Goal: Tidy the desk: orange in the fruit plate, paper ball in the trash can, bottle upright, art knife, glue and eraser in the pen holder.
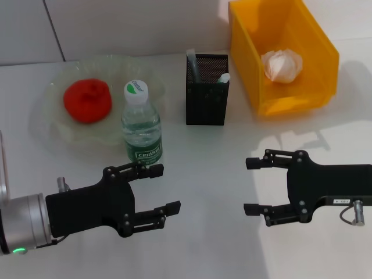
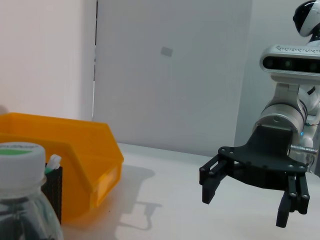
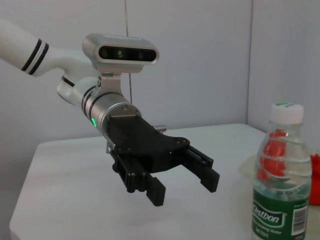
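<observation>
Bottle [image 1: 141,123] upright, orange [image 1: 88,100] plated, paper [image 1: 282,64] binned. Both claws, left [image 1: 160,189] and right [image 1: 251,186], wide, empty; I'd withdraw them level, clear of the bottle.

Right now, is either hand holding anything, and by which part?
Nothing is held. The left hand and the right hand are both open and empty above the plain white desk.

A robot test lab: a plain white desk [image 1: 209,168] against bare white wall panels [image 2: 170,70], with staged office items.
</observation>
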You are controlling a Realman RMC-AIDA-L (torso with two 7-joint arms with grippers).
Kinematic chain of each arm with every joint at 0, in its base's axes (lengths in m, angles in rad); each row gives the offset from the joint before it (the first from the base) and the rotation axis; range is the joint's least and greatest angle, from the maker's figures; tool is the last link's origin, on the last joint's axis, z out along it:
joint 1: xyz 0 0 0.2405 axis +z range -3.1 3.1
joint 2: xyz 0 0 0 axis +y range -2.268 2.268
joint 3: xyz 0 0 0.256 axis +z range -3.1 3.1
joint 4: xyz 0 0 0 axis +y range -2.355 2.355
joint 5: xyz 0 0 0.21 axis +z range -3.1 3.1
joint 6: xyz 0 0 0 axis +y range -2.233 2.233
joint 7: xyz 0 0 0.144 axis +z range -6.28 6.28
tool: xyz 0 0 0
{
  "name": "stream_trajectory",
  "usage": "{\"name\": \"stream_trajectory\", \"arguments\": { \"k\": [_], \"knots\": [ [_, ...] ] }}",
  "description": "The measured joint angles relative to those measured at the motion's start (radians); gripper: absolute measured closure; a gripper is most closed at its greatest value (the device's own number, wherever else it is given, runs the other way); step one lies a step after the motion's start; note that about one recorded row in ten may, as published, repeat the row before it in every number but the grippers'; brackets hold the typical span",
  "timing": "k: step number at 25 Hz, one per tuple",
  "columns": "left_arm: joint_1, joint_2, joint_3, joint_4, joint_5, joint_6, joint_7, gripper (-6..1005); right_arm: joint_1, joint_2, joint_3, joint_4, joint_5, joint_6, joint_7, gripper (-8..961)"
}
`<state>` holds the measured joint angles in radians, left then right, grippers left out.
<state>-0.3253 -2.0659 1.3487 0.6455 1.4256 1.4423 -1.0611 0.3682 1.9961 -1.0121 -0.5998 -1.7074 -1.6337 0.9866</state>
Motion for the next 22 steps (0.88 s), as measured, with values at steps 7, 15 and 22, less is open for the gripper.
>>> {"name": "stream_trajectory", "arguments": {
  "k": [7, 15, 22],
  "knots": [
    [-0.004, 0.002, 0.001, -0.006, 0.000, 0.021, -0.009, 233, -0.003, 0.003, 0.005, 0.003, -0.014, -0.004, -0.004, 115],
    [-0.001, 0.003, -0.001, -0.005, 0.000, 0.022, -0.014, 233, 0.000, -0.001, 0.002, 0.003, -0.023, -0.003, -0.004, 115],
    [-0.002, 0.004, 0.000, -0.007, 0.000, 0.023, -0.038, 233, 0.008, 0.002, 0.001, 0.001, -0.043, 0.000, 0.001, 115]
  ]
}}
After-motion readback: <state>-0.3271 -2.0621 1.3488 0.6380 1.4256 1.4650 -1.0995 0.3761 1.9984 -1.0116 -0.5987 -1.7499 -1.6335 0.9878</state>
